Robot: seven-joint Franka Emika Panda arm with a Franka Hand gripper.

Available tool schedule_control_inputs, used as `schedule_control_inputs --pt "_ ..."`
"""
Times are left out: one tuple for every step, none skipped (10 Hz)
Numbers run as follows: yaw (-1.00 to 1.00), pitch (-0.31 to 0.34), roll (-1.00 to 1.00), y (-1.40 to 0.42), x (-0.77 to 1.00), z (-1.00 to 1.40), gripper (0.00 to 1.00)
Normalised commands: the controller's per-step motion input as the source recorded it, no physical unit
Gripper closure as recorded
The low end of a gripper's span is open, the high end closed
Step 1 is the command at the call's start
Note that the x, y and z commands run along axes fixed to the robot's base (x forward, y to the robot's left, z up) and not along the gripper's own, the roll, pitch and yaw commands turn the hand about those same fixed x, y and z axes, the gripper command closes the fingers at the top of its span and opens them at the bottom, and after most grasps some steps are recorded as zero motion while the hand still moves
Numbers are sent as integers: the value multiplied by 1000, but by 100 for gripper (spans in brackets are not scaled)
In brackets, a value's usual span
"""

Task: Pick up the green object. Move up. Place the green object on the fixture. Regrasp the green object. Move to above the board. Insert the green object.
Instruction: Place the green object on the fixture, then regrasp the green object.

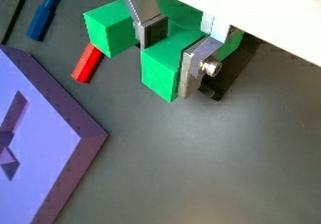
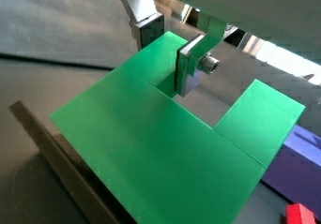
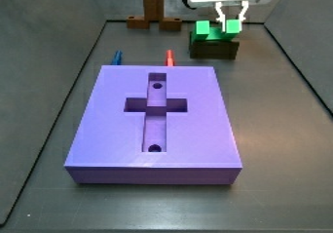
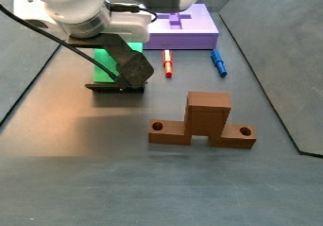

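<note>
**Green block gripped at the fixture, far end of the bench**

Here, the gripper (image 3: 228,23) hangs over the fixture (image 3: 215,50) near the far right corner of the bench in a side view, its silver fingers (image 1: 191,67) closed on one prong of the green object (image 1: 160,67). In a wrist view the dark pads press against both sides of that prong, while the block's other prong (image 1: 111,28) stands free beside it. The green object (image 3: 208,29) sits on top of the fixture, whose dark body shows just below and behind the block (image 1: 216,85).

The board (image 3: 156,120) lies in the middle of the bench, its cross-shaped recess and two round holes facing up, well apart from the gripper. Between the board's far edge and the fixture lies a red pen-like stick (image 3: 169,57); a blue one (image 3: 116,57) lies near the board's far left corner. A brown wooden T-shaped piece (image 3: 154,16) stands upright at the far edge of the bench, left of the fixture.

In a side view from the opposite end, the arm's white wrist (image 4: 76,12) looms over the green block (image 4: 101,64), and the wooden piece (image 4: 202,121) stands in the foreground.
</note>
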Motion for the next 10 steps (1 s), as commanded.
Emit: schedule_control_inputs --pt "-83 360 194 0 149 -89 100" --pt "0 0 0 0 0 0 100" --pt "0 0 0 0 0 0 0" --pt "0 0 0 0 37 0 0" --pt "0 0 -40 0 174 -17 0" --pt "-26 -80 -94 0 0 -109 0" --pt "-134 0 -280 66 3 -34 0" --pt "-14 -146 -374 0 154 1000 0" --pt "-206 -537 -714 0 486 531 0" --pt "-320 -549 0 -43 286 731 0"
